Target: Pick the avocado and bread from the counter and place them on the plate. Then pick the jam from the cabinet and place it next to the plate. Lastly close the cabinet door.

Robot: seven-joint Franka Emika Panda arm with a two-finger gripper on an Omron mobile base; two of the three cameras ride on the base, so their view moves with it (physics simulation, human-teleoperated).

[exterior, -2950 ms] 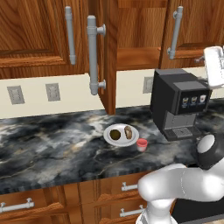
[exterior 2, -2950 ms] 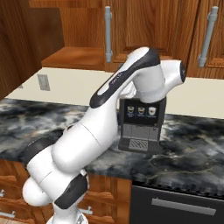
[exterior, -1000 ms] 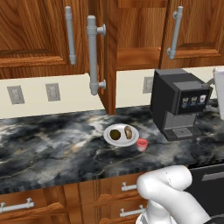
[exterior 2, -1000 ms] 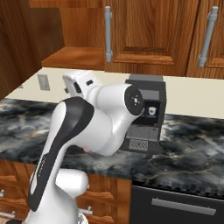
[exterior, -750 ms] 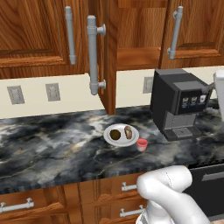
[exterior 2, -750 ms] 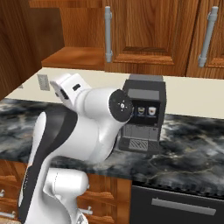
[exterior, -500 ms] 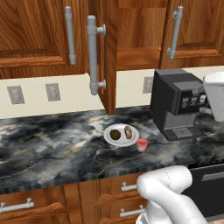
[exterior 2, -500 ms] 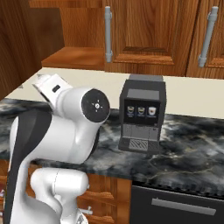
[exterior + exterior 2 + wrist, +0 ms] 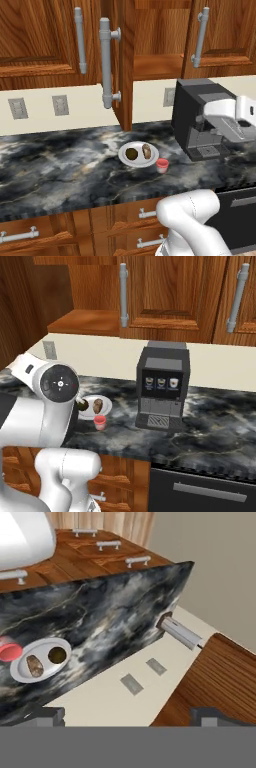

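The white plate [image 9: 138, 159] lies on the dark marble counter [image 9: 60, 165] with the round dark avocado [image 9: 131, 153] and the brown bread [image 9: 146, 150] on it. The red-lidded jam [image 9: 162, 165] stands on the counter just right of the plate. The cabinet door [image 9: 120, 60] stands open, its grey bar handle [image 9: 106, 62] facing me, and the cabinet [image 9: 152, 65] shelf is bare. In the hand view my gripper [image 9: 127, 716] is open and holds nothing, far from the plate [image 9: 20, 673], the avocado [image 9: 57, 655], the bread [image 9: 34, 665] and the jam [image 9: 9, 652]. The door handle [image 9: 179, 632] shows end-on there.
A black coffee machine [image 9: 200, 117] stands right of the plate, with my white arm [image 9: 230, 120] crossing in front of it. Wall outlets [image 9: 60, 105] sit on the cream backsplash. Closed wall cupboards [image 9: 40, 40] flank the open one. Drawers [image 9: 115, 220] run under the counter.
My arm has swung round, its forearm moving toward the left in the right base view and coming in front of the coffee machine in the left base view. Plate, food, jam and door have stayed put.
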